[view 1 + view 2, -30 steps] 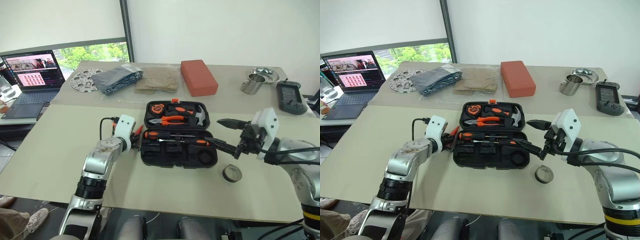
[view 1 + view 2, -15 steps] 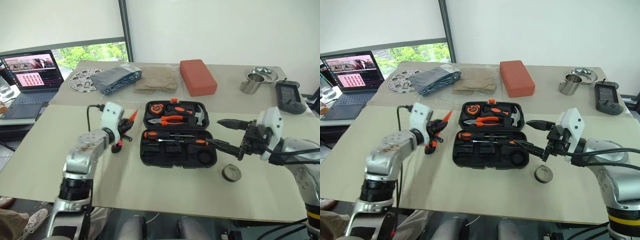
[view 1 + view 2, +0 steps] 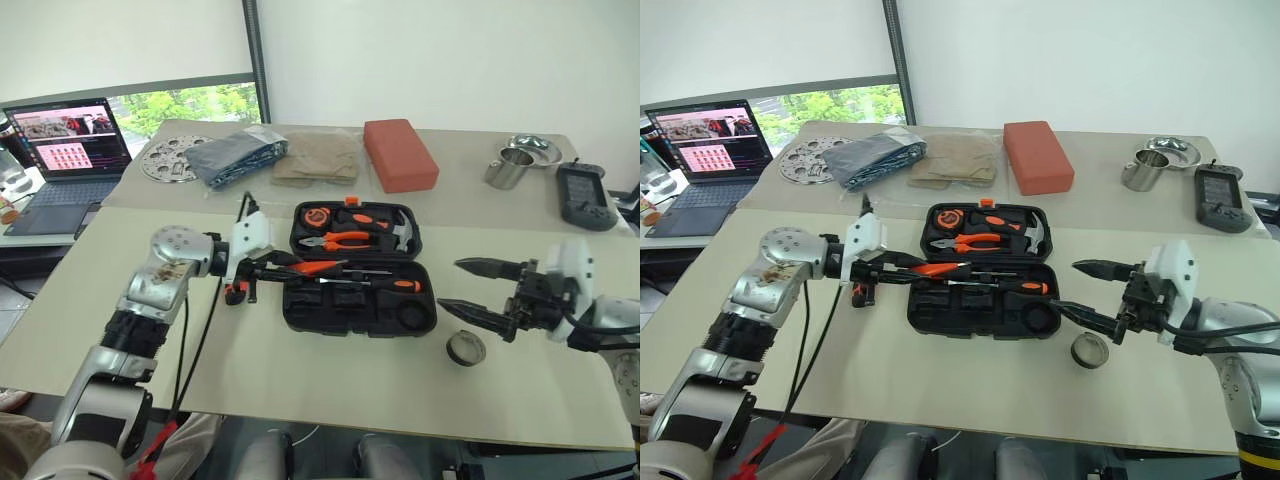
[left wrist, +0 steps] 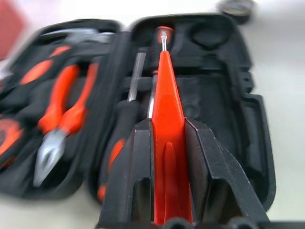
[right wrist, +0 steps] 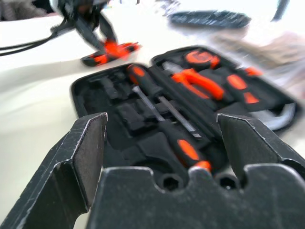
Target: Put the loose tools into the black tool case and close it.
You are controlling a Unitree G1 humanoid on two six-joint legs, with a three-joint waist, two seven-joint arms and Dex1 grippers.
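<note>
The black tool case [image 3: 360, 282] lay open at the table's [image 3: 300, 380] centre. My left gripper [image 4: 167, 143], at its nine o'clock, clamped the small thin orange tool [image 4: 167, 119] over it; my right gripper [image 3: 480, 290], at three o'clock, gaped wide above the dark tape roll [image 3: 465, 347].

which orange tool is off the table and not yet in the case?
The thin orange tool, clamped in the left gripper and held out over the open black tool case. The screwdrivers and pliers already lie in their slots.

Open tool case [image 3: 360, 285] mid-bench [image 3: 300, 370], tape roll [image 3: 465, 347] right of it, utility knife [image 3: 236, 293] left, laptop [image 3: 70, 150] far left
</note>
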